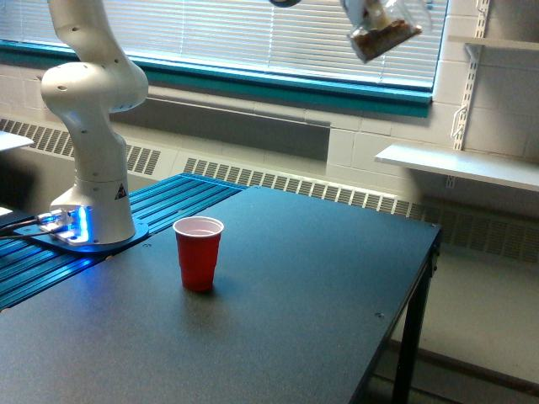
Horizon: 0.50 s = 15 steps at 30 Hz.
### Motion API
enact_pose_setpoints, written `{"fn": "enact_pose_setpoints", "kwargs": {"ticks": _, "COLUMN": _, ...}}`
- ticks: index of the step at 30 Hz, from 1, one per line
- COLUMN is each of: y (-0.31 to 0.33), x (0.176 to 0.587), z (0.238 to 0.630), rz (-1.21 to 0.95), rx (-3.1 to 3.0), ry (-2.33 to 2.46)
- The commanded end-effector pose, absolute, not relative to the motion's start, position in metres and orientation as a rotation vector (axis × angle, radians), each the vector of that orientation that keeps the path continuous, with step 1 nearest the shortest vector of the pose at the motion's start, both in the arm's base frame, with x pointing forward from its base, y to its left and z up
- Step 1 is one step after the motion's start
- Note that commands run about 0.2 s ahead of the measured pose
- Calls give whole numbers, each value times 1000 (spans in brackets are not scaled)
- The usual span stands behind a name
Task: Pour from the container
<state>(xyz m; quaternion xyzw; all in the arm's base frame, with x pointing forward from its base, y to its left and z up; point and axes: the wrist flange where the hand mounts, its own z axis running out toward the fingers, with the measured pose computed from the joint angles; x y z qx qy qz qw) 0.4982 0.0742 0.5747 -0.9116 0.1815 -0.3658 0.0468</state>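
Here, at the exterior view's left, the white robot arm point(88, 126), rising from a base point(88, 231) lit blue on a ribbed blue platform point(168, 206) and running out of the top of the picture. Just right of the base, a red cup point(199, 252), upright and white inside, alone on the dark table point(278, 320), mouth open to the ceiling. Behind, closed white window blinds point(253, 34) above a teal sill point(278, 84) and a long wall radiator point(295, 185). Further right and high up, at the very top edge, the container point(383, 27): a small clear cup, tilted, brown and orange bits gathered at its lower end, hanging in the air well above and to the right of the red cup, in front of the blinds. Gripper itself cut off by the frame; hold on the container impossible to tell. At the exterior view's far right, white wall shelves point(459, 164) on metal brackets, beside the table's edge and black leg point(408, 353).
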Motion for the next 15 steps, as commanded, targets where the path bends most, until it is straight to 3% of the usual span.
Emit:
{"fn": "enact_pose_setpoints", "kwargs": {"ticks": 1, "y": 57, "x": 478, "z": 573, "rz": -1142, "rx": -2792, "ry": 585}}
{"fn": "enact_pose_setpoints", "kwargs": {"ticks": 15, "y": 45, "x": 445, "z": 545, "rz": -1132, "rx": -2845, "ry": 628}}
